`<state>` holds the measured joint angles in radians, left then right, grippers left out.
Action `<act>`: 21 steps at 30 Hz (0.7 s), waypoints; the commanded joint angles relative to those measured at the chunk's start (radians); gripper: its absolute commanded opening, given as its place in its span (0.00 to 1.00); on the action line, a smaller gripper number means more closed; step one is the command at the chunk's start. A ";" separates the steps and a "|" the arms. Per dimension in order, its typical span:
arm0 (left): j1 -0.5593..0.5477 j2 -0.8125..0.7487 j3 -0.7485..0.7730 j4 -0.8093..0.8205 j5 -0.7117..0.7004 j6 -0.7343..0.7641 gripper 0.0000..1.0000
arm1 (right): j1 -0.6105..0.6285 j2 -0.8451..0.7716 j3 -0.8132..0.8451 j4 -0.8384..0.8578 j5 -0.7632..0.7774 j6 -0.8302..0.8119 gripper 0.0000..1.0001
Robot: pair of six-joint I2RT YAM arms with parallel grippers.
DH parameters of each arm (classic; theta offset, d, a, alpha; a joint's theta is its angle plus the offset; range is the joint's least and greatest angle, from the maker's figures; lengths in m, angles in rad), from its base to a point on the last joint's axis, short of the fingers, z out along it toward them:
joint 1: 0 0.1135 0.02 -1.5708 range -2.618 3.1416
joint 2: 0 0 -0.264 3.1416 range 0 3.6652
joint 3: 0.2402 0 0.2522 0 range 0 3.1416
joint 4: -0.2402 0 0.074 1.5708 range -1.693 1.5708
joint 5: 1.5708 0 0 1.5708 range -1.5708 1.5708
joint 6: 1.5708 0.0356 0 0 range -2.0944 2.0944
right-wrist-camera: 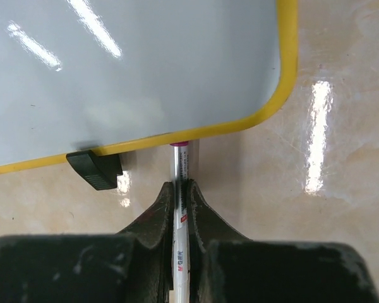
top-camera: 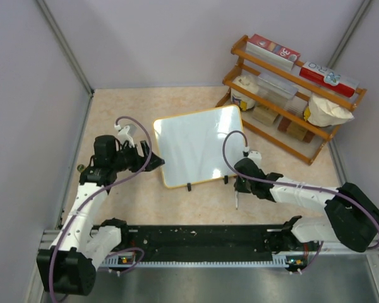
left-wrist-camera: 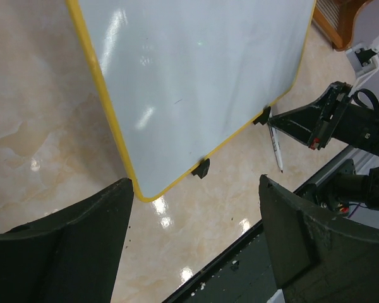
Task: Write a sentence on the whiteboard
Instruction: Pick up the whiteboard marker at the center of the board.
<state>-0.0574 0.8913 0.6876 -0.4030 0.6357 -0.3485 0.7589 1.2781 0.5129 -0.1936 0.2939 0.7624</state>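
Observation:
The whiteboard (top-camera: 199, 145) lies flat on the table, blank, with a yellow frame and two black clip feet on its near edge. It also shows in the left wrist view (left-wrist-camera: 196, 82) and the right wrist view (right-wrist-camera: 132, 69). My right gripper (top-camera: 240, 184) is shut on a white marker (right-wrist-camera: 179, 165), low over the table just in front of the board's near right corner. The marker's magenta end reaches the yellow frame beside a clip foot (right-wrist-camera: 95, 169). The marker also shows in the left wrist view (left-wrist-camera: 276, 148). My left gripper (top-camera: 155, 158) is open and empty at the board's near left corner (left-wrist-camera: 196, 183).
A wooden shelf rack (top-camera: 290, 82) with boxes, tubs and a white bag stands at the back right, close behind the board. A black rail (top-camera: 202, 243) runs along the near table edge. Grey walls close in the left, back and right.

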 commanded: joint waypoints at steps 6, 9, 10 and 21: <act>-0.105 0.090 0.167 -0.085 -0.016 0.091 0.84 | -0.105 -0.222 -0.102 -0.256 -0.096 0.023 0.00; -0.120 0.112 0.176 -0.076 -0.008 0.079 0.84 | -0.165 -0.347 -0.120 -0.320 -0.096 0.032 0.00; -0.130 0.118 0.181 -0.068 -0.007 0.075 0.84 | -0.177 -0.377 -0.120 -0.339 -0.090 0.038 0.00; -0.332 0.215 0.244 0.057 0.102 0.002 0.83 | -0.190 -0.640 0.058 -0.415 -0.004 -0.021 0.00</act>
<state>-0.3397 1.0889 0.8852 -0.4652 0.6445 -0.2966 0.5732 0.6857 0.4549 -0.6052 0.2485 0.7853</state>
